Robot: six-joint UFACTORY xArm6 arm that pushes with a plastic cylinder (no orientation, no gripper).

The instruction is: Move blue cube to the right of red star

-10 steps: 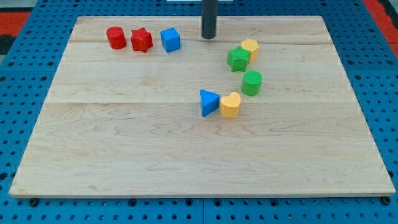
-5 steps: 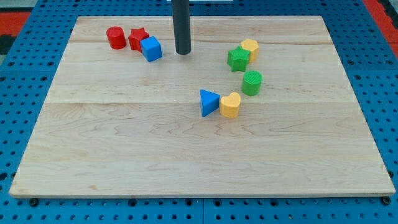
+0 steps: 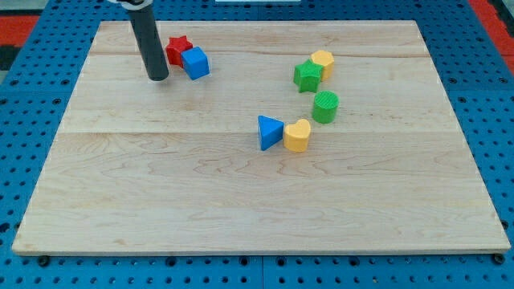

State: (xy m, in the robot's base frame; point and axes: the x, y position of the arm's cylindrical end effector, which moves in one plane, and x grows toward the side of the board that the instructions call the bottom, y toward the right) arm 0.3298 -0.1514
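The blue cube (image 3: 195,62) sits near the view's top left, touching the lower right side of the red star (image 3: 177,49). My tip (image 3: 157,78) rests on the board to the left of the blue cube and just below-left of the red star, with a small gap to both. The rod stands in front of where a red cylinder stood, and that block is hidden behind it.
A green star (image 3: 307,76) and a yellow block (image 3: 323,62) touch at the view's upper right. A green cylinder (image 3: 325,107) stands below them. A blue triangle (image 3: 269,132) and a yellow heart (image 3: 297,136) touch near the middle. The wooden board (image 3: 257,201) lies on a blue pegboard.
The blue cube slid left and now touches the red star. My tip has crossed from the cube's right to its left, now covering the red cylinder.
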